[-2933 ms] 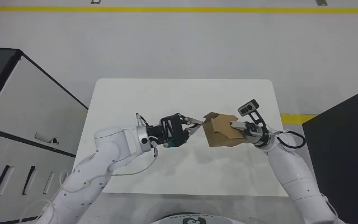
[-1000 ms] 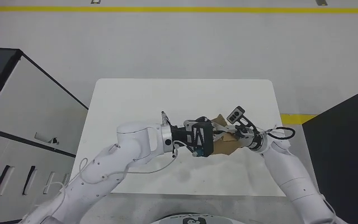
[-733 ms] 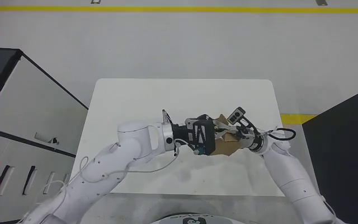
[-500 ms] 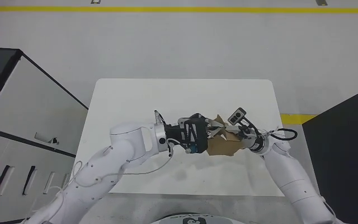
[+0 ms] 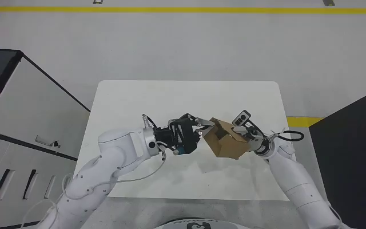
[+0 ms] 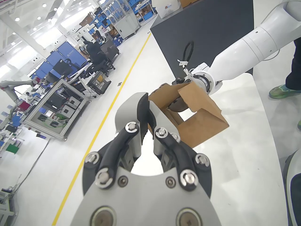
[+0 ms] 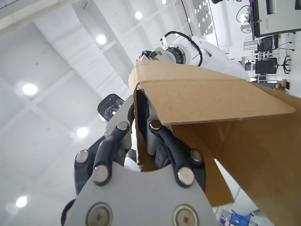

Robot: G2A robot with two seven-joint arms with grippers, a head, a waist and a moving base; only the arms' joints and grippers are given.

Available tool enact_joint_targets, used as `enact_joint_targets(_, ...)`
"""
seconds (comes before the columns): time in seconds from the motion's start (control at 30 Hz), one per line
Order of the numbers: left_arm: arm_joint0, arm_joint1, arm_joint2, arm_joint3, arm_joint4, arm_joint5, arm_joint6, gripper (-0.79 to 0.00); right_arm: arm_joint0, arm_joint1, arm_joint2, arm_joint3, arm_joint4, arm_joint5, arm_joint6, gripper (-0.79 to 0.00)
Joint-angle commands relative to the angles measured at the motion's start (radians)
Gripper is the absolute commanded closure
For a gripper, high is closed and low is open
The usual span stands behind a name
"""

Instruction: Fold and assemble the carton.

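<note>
Brown cardboard carton (image 5: 224, 143), clamped at its 3 o'clock flap by the right end effector (image 7: 141, 109), lies at 3 o'clock from the closed, empty left end effector (image 6: 147, 105), just beside it.

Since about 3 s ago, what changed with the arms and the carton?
The left gripper pushed in over the open end of the carton, then backed off toward its own side and is now beside the carton's edge. The carton shifted a little toward the left arm and turned slightly. Unchanged: the right gripper stays clamped on a carton wall, holding it over the table.
</note>
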Motion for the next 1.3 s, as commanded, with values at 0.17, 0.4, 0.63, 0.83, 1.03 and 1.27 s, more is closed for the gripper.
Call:
enact_joint_targets(0.17, 0.031, 0.004, -0.017, 0.008, 0.016, 0.007, 0.022, 0.000, -0.002, -0.001, -0.007, -0.003, 0.040, 0.021, 0.000, 0.000)
enact_joint_targets(0.4, 0.039, 0.004, -0.017, 0.023, 0.023, 0.018, 0.043, 0.000, -0.007, 0.003, -0.015, -0.018, 0.070, 0.049, 0.000, 0.000)
enact_joint_targets(0.63, 0.011, 0.001, 0.012, 0.045, 0.015, -0.024, 0.073, 0.000, -0.009, 0.009, -0.025, -0.028, 0.088, 0.070, 0.000, 0.000)
enact_joint_targets(0.83, -0.008, -0.002, 0.033, 0.060, 0.018, -0.037, 0.081, 0.000, -0.005, 0.014, -0.035, -0.028, 0.095, 0.075, 0.000, 0.000)
enact_joint_targets(1.03, 0.000, -0.001, 0.007, 0.079, 0.006, 0.000, 0.079, 0.000, 0.004, 0.017, -0.043, -0.022, 0.104, 0.073, 0.000, 0.000)
enact_joint_targets(1.27, 0.029, 0.006, -0.037, 0.091, 0.002, 0.005, 0.073, 0.000, 0.009, 0.021, -0.044, -0.013, 0.120, 0.066, 0.000, 0.000)
